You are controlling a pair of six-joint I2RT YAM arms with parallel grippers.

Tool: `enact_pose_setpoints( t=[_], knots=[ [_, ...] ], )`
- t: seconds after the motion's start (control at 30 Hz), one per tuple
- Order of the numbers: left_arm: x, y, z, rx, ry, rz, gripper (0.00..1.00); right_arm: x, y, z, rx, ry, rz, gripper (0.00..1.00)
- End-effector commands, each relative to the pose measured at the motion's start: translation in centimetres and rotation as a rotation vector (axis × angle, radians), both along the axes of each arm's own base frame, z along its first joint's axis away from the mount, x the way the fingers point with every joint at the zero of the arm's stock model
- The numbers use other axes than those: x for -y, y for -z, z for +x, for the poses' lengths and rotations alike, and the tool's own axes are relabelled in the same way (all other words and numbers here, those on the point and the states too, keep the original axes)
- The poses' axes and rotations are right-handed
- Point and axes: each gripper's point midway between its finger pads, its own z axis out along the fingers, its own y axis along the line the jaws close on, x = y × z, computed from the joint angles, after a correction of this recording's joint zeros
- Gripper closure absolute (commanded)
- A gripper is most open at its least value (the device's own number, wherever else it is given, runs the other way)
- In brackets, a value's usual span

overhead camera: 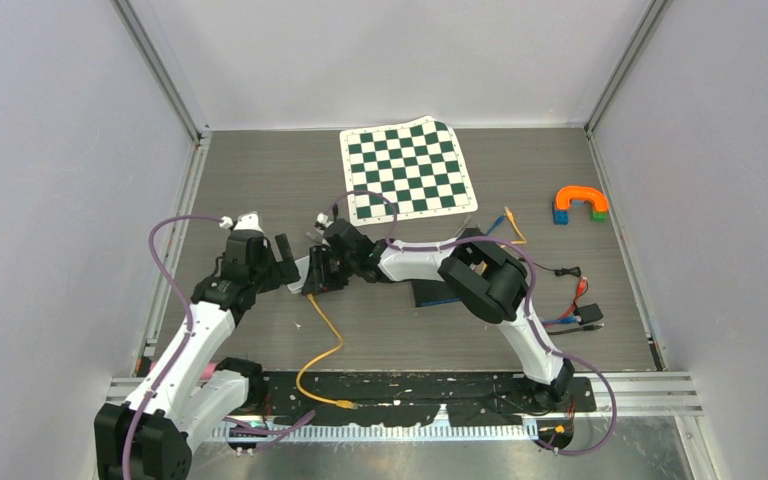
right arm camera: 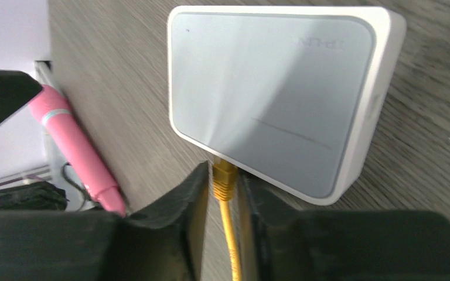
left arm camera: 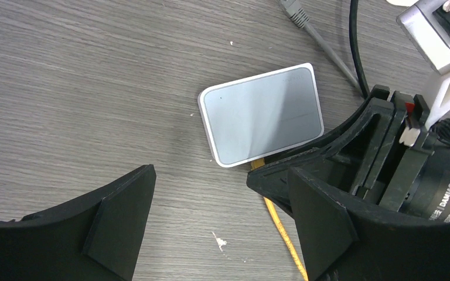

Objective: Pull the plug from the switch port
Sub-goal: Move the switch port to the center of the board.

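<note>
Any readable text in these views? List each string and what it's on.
"TP-LINK": faint, raised on the top of the switch, seen upside down in the right wrist view.
"DAMIAO": on the black motor housing in the left wrist view.
The smaller lines beside "DAMIAO" are too small to read.
Top view: nothing legible.

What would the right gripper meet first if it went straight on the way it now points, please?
With the yellow plug already between its fingers, the right gripper would most likely bump into the near edge of the white TP-Link switch, though depth is unclear.
</note>
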Motion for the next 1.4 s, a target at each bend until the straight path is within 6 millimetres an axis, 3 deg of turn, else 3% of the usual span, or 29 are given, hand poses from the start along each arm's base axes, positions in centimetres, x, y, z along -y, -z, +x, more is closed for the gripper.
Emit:
enact_pose_setpoints(
  t=[0.0,0.2,0.47,0.53,0.63,0.83,0.97,1.03,1.23,1.37],
  knots=[
    [-0.5,-0.8,0.6,-0.009,0.022,0.053,0.15,3.7,3.3,-0.4,0.063,-0.01,-0.214,0.8],
    [0.2,-0.3,0.4,-0.046,0.069,0.041,0.16,5.4,2.8,-2.0,0.133,-0.148,-0.216,0.94],
    [1.9,0.5,0.5,-0.07,0.142,-0.014,0.16,7.5,1.4,-4.5,0.137,-0.291,-0.151,0.94],
    [1.3,0.6,0.3,-0.079,0.104,0.0,0.16,7.6,0.8,-4.2,0.142,-0.279,-0.148,0.88],
    [0.3,-0.3,0.4,-0.033,0.038,0.019,0.16,6.7,-0.3,-3.6,0.143,-0.237,-0.112,0.65],
    [-1.5,-3.0,-0.1,0.098,-0.06,0.035,0.13,3.4,-2.2,-1.4,0.155,-0.186,-0.063,0.53],
    [-2.2,-3.2,-0.8,0.125,-0.085,0.048,0.08,2.3,-1.6,-0.2,0.187,-0.17,-0.096,0.35],
    [-2.2,-3.3,-0.9,0.128,-0.079,0.053,0.06,1.5,-1.1,-0.5,0.202,-0.187,-0.121,0.33],
    [-2.2,-3.2,-1.0,0.116,-0.074,0.055,0.02,1.0,1.8,-0.6,0.225,-0.195,-0.272,0.39],
    [-2.2,-3.0,-1.0,0.099,-0.071,0.064,0.01,2.6,3.3,-0.9,0.255,-0.198,-0.368,0.48]
  ],
)
